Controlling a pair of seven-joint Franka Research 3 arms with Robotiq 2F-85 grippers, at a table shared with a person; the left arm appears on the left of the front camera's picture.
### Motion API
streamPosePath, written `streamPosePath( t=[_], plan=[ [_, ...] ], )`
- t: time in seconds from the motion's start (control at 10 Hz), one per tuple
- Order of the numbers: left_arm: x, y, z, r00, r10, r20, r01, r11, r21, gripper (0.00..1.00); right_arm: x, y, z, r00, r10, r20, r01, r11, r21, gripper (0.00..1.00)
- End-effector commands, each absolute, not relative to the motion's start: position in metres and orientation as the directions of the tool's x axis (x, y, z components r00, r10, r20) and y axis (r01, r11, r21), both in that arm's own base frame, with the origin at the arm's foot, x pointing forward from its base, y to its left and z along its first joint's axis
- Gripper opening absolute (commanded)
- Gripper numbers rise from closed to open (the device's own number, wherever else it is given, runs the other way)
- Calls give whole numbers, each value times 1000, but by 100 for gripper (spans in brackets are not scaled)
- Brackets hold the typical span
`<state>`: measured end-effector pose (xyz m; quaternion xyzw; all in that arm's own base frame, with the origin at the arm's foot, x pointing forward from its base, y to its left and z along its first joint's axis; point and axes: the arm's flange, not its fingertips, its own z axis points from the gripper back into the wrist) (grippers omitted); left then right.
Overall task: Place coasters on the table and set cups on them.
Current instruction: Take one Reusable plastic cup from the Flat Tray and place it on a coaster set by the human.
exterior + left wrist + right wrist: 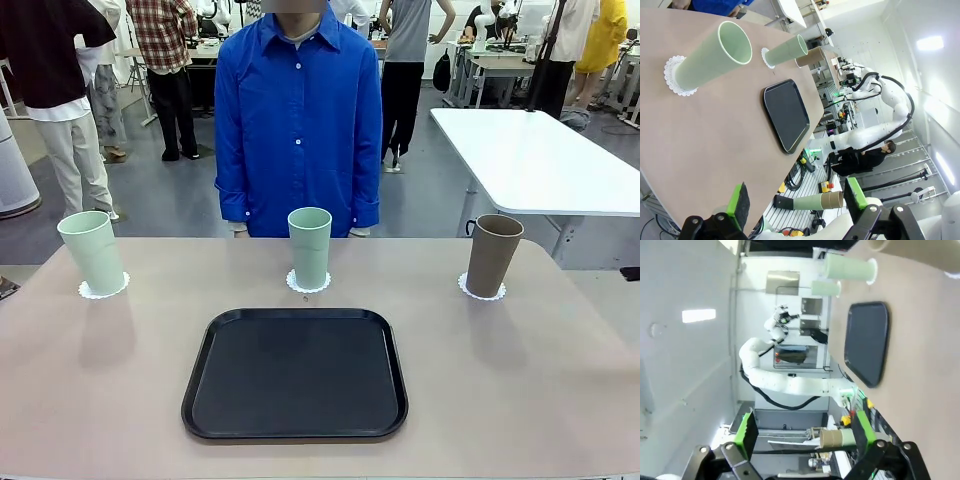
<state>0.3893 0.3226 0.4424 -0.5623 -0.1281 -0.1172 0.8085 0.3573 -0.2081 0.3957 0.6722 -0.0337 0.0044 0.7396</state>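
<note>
Three cups stand upright on the beige table (560, 380), each on a white scalloped coaster: a mint cup (92, 252) on the left coaster (104, 289), a mint cup (310, 245) on the middle coaster (308, 284), and a brown cup (493, 255) on the right coaster (482, 291). My left gripper (795, 185) is open and holds nothing, off the table's edge, with the near mint cup (712, 57) and its coaster (674, 75) ahead of it. My right gripper (804, 416) is also open with nothing in it, back from the table, and both mint cups (850, 268) are far ahead of it.
A black tray (295, 373) lies bare in the middle of the table, nearer my side than the cups. A person in a blue shirt (298, 120) stands at the far edge behind the middle cup. A white table (540, 160) stands at the back right.
</note>
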Motion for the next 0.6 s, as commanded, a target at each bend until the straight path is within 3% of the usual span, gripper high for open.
streamPosePath(
  t=[0.0, 0.5],
  plan=[
    [388, 322, 445, 940, -44, 338, 332, 346, -878, 100, 362, -220, 412, 999, -41, 5, 4, 207, 978, 100],
    [388, 322, 445, 940, -44, 338, 332, 346, -878, 100, 364, -225, 413, 995, -100, -22, 47, 256, 966, 100]
  ],
)
